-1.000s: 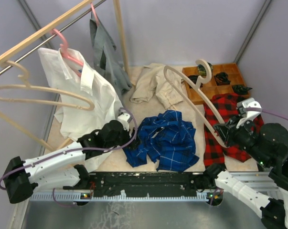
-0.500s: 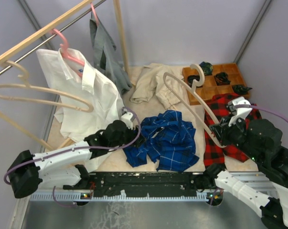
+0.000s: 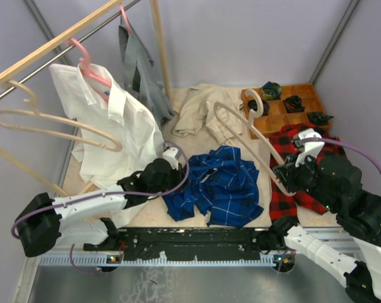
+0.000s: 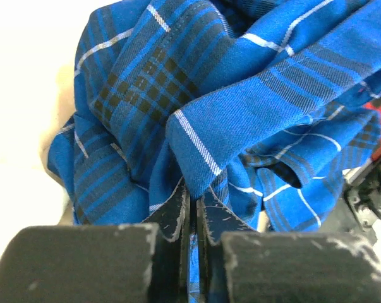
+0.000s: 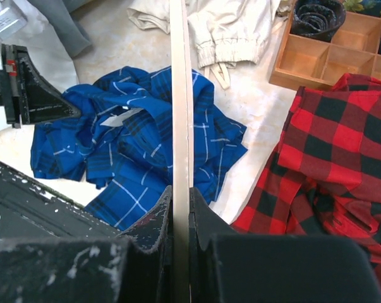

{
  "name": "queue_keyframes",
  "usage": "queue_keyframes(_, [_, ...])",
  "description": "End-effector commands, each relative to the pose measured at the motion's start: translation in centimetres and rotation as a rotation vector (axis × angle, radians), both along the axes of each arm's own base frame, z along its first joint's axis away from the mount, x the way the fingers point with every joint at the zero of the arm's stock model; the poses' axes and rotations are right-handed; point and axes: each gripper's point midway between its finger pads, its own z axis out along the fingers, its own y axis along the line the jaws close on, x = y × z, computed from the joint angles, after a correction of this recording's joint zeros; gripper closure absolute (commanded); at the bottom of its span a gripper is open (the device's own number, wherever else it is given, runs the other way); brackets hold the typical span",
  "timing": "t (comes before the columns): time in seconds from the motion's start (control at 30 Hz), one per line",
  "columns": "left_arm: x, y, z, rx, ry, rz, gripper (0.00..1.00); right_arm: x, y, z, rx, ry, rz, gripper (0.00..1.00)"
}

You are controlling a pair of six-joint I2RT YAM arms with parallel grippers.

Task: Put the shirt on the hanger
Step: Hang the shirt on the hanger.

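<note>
The blue checked shirt (image 3: pixel 222 186) lies crumpled on the table in front of the arms. My left gripper (image 3: pixel 177 181) is at its left edge. In the left wrist view that gripper (image 4: pixel 193 196) is shut on a raised fold of the shirt (image 4: pixel 241 95). My right gripper (image 3: pixel 285 183) holds the beige hanger (image 3: pixel 261 146) by one arm, hook up and away, slanting over the shirt's right side. Seen from the right wrist, the gripper (image 5: pixel 181 196) is shut on the hanger's thin arm (image 5: pixel 181 95), with the shirt (image 5: pixel 133 139) below it.
A red-and-black plaid shirt (image 3: pixel 304 170) lies under the right arm. A wooden compartment tray (image 3: pixel 285 107) stands at the back right, a beige garment (image 3: pixel 203 110) behind the shirt. On the rail (image 3: pixel 51 44) hang a white shirt (image 3: pixel 114 126), a grey garment (image 3: pixel 136 69) and another beige hanger (image 3: pixel 51 129).
My left gripper reached a little further right into the shirt's edge and shut on a fold. The right arm carried the hanger leftward, toward the shirt.
</note>
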Motion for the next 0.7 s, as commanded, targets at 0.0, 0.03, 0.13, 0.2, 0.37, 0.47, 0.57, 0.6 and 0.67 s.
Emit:
queue_keyframes(0.0, [1.5, -0.3, 1.3, 0.013, -0.005, 0.07, 1.0, -0.2, 0.4, 2.1, 0.03, -0.067, 0.043, 1.0])
queue_keyframes(0.03, [1.9, -0.2, 1.5, 0.031, -0.01, 0.088, 1.0, -0.4, 0.3, 2.3, 0.024, -0.071, 0.053, 1.0])
queue_keyframes(0.13, [3.0, 0.1, 3.0, 0.078, -0.036, 0.116, 1.0, -1.0, -0.2, 3.8, 0.026, -0.101, 0.062, 1.0])
queue_keyframes(0.2, [3.8, 0.0, 4.0, 0.111, -0.046, 0.116, 1.0, -1.5, -0.6, 4.7, 0.027, -0.118, 0.066, 1.0])
queue_keyframes(0.37, [5.9, 0.4, 5.7, 0.203, -0.008, 0.128, 1.0, -2.9, -0.7, 5.6, -0.006, -0.07, 0.123, 1.0])
queue_keyframes(0.47, [7.4, 0.6, 6.9, 0.221, 0.004, 0.133, 1.0, -3.3, -0.3, 6.2, -0.003, -0.046, 0.147, 1.0])
queue_keyframes(0.57, [8.9, 1.3, 7.2, 0.246, 0.032, 0.147, 1.0, -3.3, -0.4, 6.7, 0.004, -0.041, 0.136, 1.0])
queue_keyframes(0.6, [9.4, 1.7, 7.2, 0.255, 0.037, 0.155, 1.0, -3.4, -0.4, 6.8, 0.007, -0.039, 0.137, 1.0])
queue_keyframes(0.67, [10.4, 2.4, 7.3, 0.264, 0.043, 0.171, 1.0, -3.5, 0.1, 7.0, 0.016, -0.028, 0.16, 1.0])
